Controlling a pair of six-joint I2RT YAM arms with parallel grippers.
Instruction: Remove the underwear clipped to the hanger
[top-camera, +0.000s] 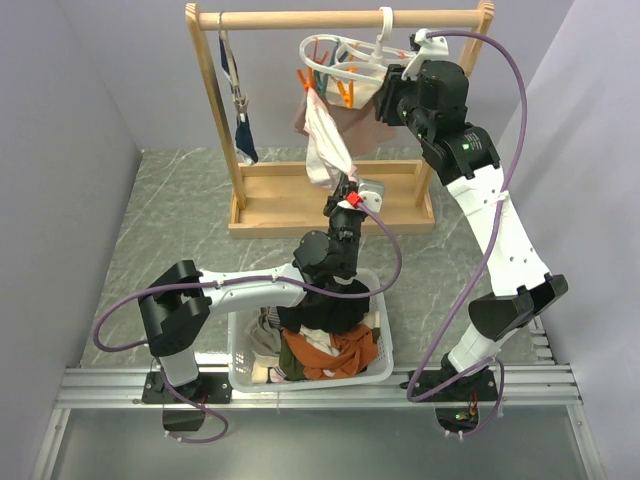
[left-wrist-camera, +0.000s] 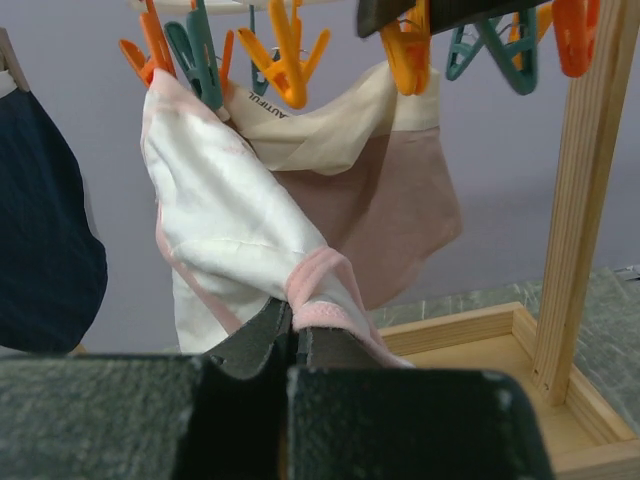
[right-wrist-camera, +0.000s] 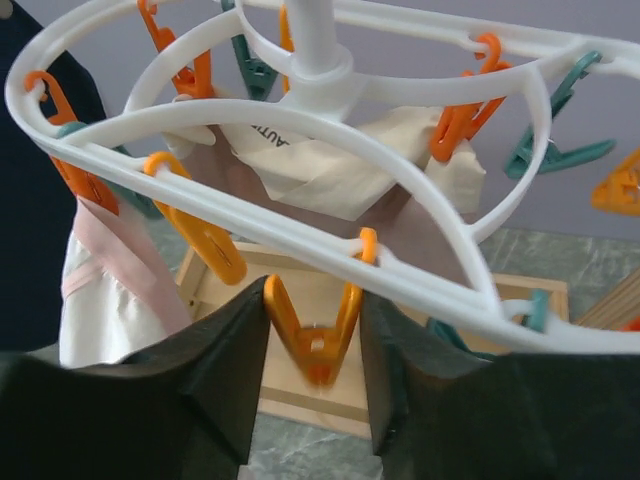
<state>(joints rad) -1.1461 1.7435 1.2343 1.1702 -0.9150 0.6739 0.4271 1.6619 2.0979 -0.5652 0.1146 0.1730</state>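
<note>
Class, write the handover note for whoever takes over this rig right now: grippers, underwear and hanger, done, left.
Left gripper: shut on the pink-edged hem of the whitish garment, which is still pegged to the white plastic ring hanger.
Right gripper: jaws either side of an orange peg; grip unclear.
Pale pink-beige garment: still pegged.
Done: neither freed yet.
Left: unpeg both.

Right wrist camera: very close, level with the white plastic oval ring hanger (right-wrist-camera: 300, 238), facing across it. Left wrist camera: close, set lower, facing the whitish pink-edged fabric underwear (left-wrist-camera: 230, 230). Top external camera: high and rearward, looking down and forward, farthest off. All three views share hanger and underwear.
</note>
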